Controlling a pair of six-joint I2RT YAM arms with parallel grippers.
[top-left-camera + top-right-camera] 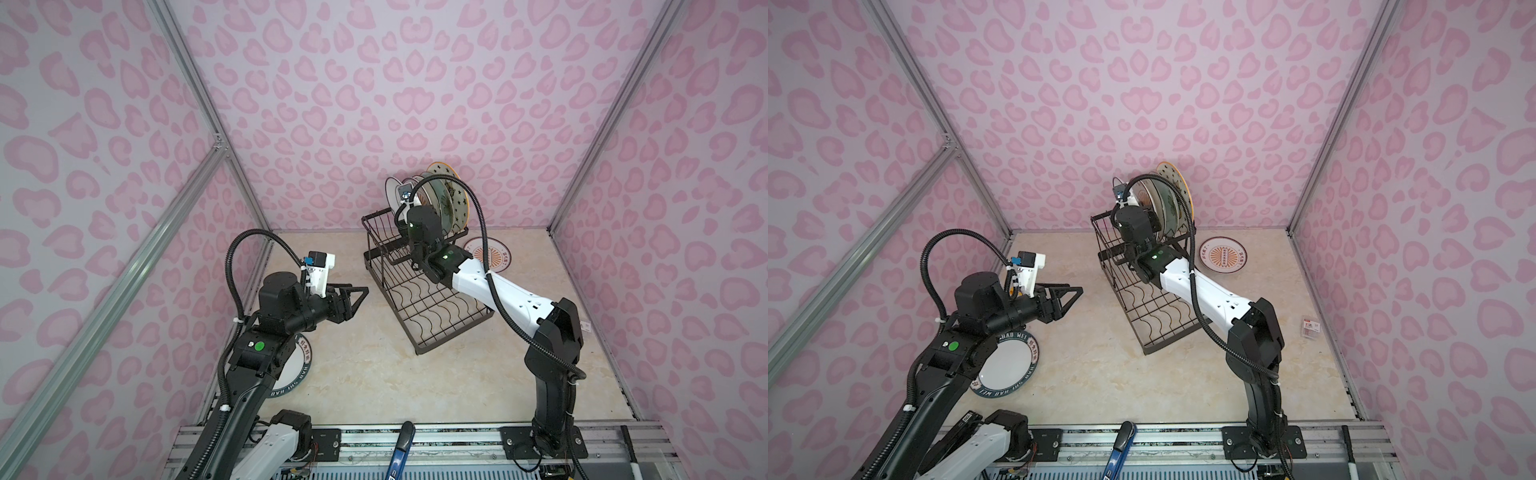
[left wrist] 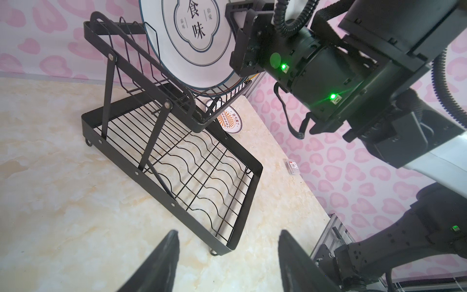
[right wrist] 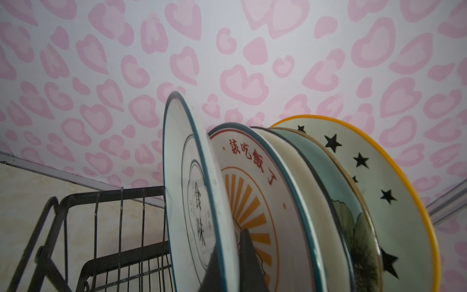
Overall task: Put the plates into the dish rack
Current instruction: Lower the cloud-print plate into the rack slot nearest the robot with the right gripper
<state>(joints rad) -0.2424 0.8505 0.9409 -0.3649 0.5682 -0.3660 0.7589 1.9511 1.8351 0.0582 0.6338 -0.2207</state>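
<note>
The black wire dish rack (image 1: pixel 392 303) (image 1: pixel 1121 303) (image 2: pixel 154 188) stands at the back middle of the table. Several plates stand upright in its raised basket: a starred yellow-rimmed one (image 3: pixel 394 202) (image 1: pixel 453 183), a pale blue one, a cream one and an orange sunburst one (image 3: pixel 252 197). My right gripper (image 3: pixel 228 242) is shut on the rim of a white black-ringed plate (image 3: pixel 182 177) (image 2: pixel 177 50) at the front of that row. A second sunburst plate (image 1: pixel 492 253) (image 1: pixel 1223 254) lies flat to the right of the rack. A dark-green-rimmed lettered plate (image 1: pixel 1007 368) lies under my left arm. My left gripper (image 2: pixel 228 232) (image 1: pixel 357 297) hovers open and empty left of the rack.
The rack's lower tray with wavy dividers (image 2: pixel 202 161) holds nothing. A small packet (image 1: pixel 1310 326) lies near the right wall. A blue-handled tool (image 1: pixel 401 449) rests on the front rail. Pink patterned walls close in the table on three sides.
</note>
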